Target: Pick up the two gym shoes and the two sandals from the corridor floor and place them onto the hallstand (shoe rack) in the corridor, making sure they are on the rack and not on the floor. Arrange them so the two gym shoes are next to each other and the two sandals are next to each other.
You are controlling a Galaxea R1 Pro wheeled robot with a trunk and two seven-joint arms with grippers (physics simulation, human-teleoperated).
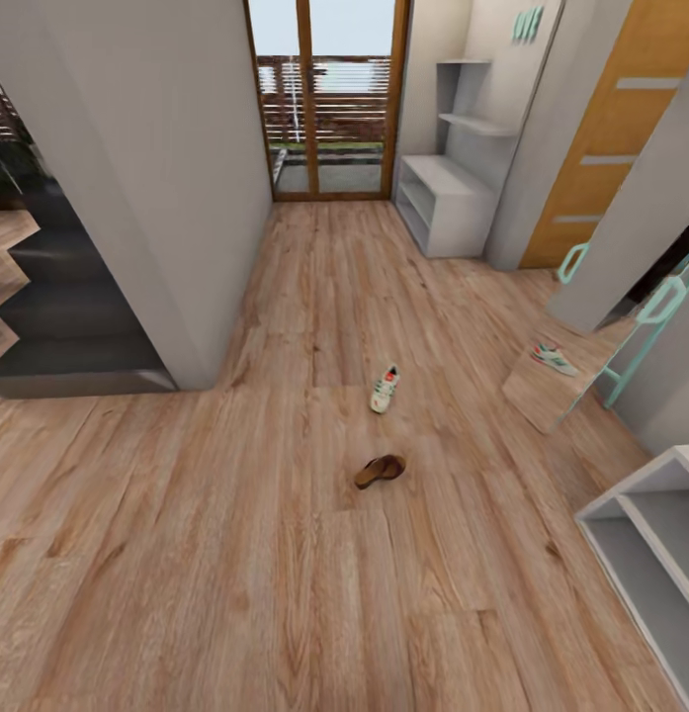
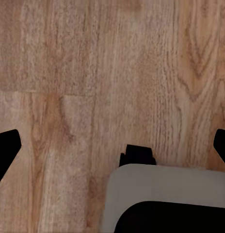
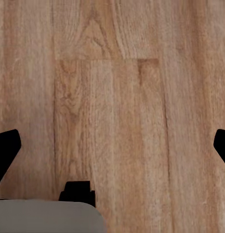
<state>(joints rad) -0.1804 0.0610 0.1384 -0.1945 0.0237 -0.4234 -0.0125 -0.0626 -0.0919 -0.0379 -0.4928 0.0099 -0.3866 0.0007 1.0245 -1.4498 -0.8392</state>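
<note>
We count one gym shoe (image 1: 385, 389) and one sandal (image 1: 380, 470) lying out on the corridor floor (image 1: 186, 554). Taking the sandal as our landmark, the gym shoe lies a little beyond it, apart from it, heel toward the glass door (image 1: 328, 99). A second sneaker shape (image 1: 554, 358) shows in the leaning mirror (image 1: 552, 381) to the right of the sandal; we cannot tell whether it is a reflection or another shoe.

Far beyond the sandal and to its right, the hallstand (image 1: 445, 203) stands against the wall beside the glass door, with two grey wall shelves above it. Near to the sandal's right, at the picture's edge, sits a white open-fronted shelf unit.

In the left wrist view the left gripper (image 2: 112, 145) points down at bare planks, its dark fingertips (image 2: 7, 145) set wide apart with nothing between them. The right gripper (image 3: 112, 148) hangs likewise over the floor, fingertips (image 3: 6, 148) spread and empty.

Open boards surround the sandal on every side; the grey wall corner (image 1: 191, 381) is well to its left.
</note>
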